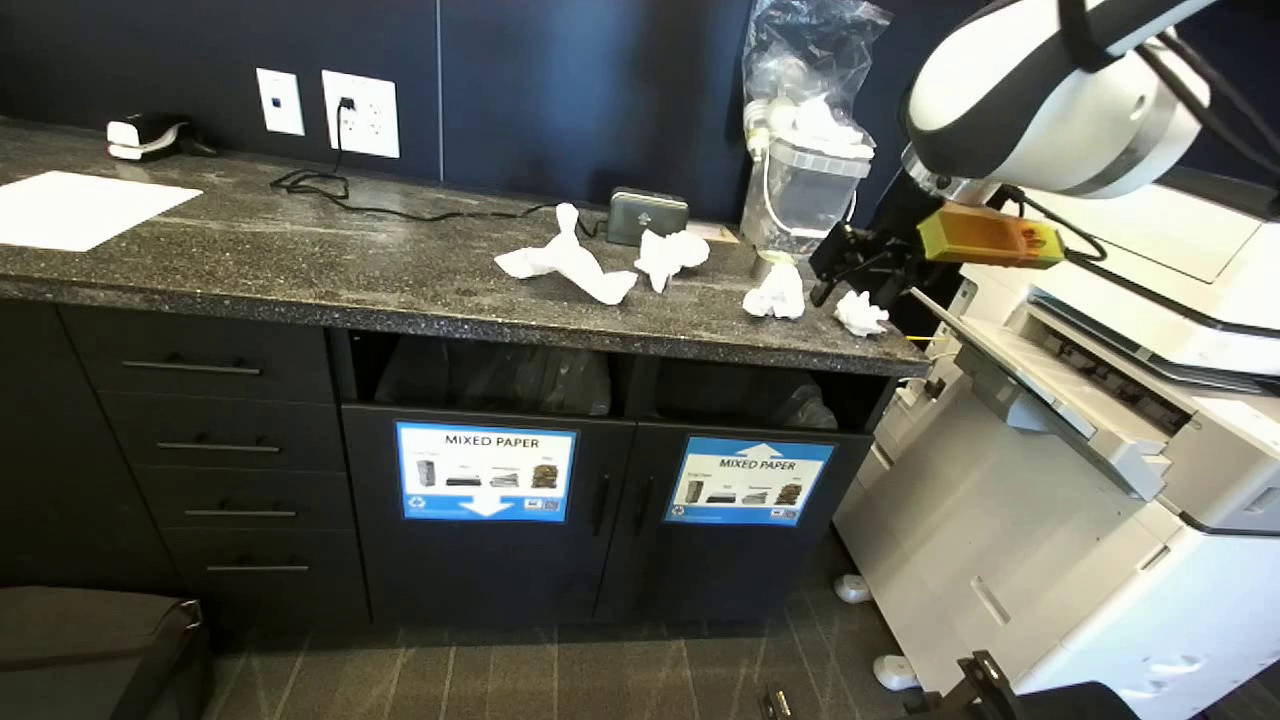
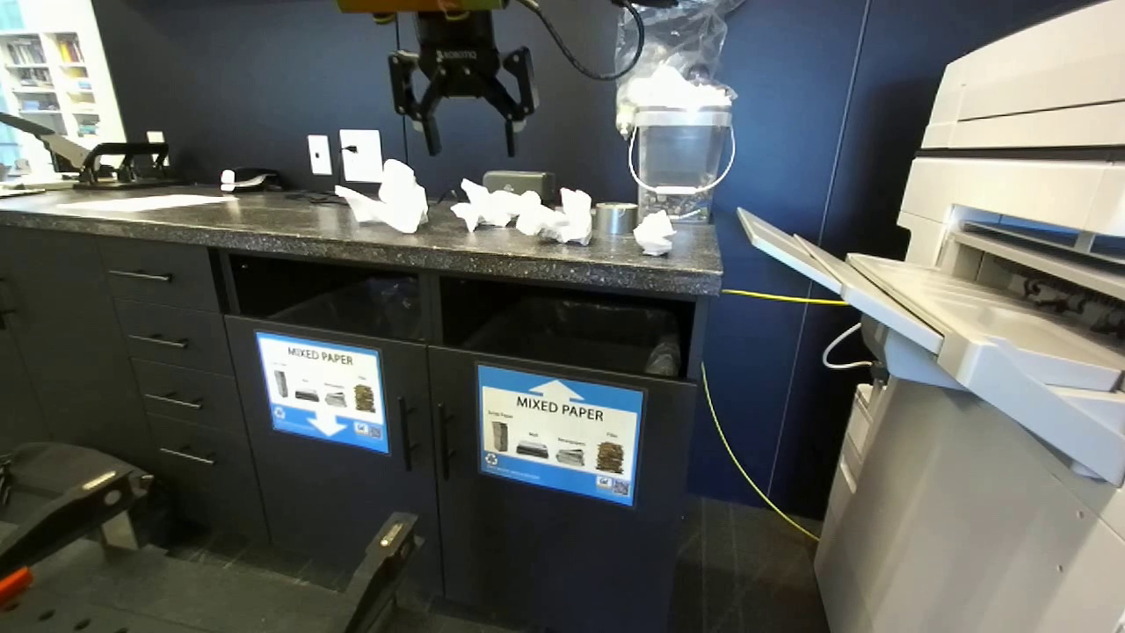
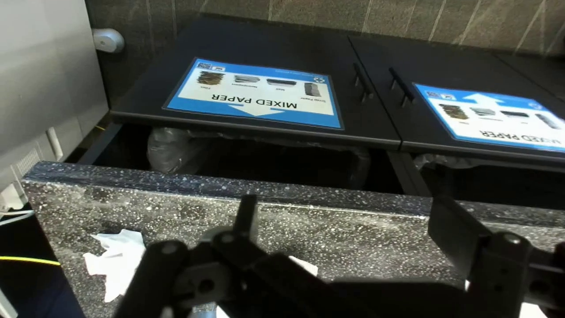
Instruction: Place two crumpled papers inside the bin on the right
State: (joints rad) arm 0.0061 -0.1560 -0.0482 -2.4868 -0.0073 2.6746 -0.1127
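The gripper [image 2: 472, 145] is spread, grasp apparently pending. Crumpled paper [image 2: 655, 234] at its four o'clock should be pinched, then dropped in the bin [image 2: 580, 332] at five

the white arm [image 1: 1085, 135] has dark cables [image 2: 606, 77], a yellow-orange block [image 1: 985, 238] and black robotiq-marked jaws.

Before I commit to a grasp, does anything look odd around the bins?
Yes: in both exterior views, the left MIXED PAPER sign has its arrow pointing down, away from the bin opening above it, while the right MIXED PAPER sign points up toward its own. The left one seems to misdirect paper.
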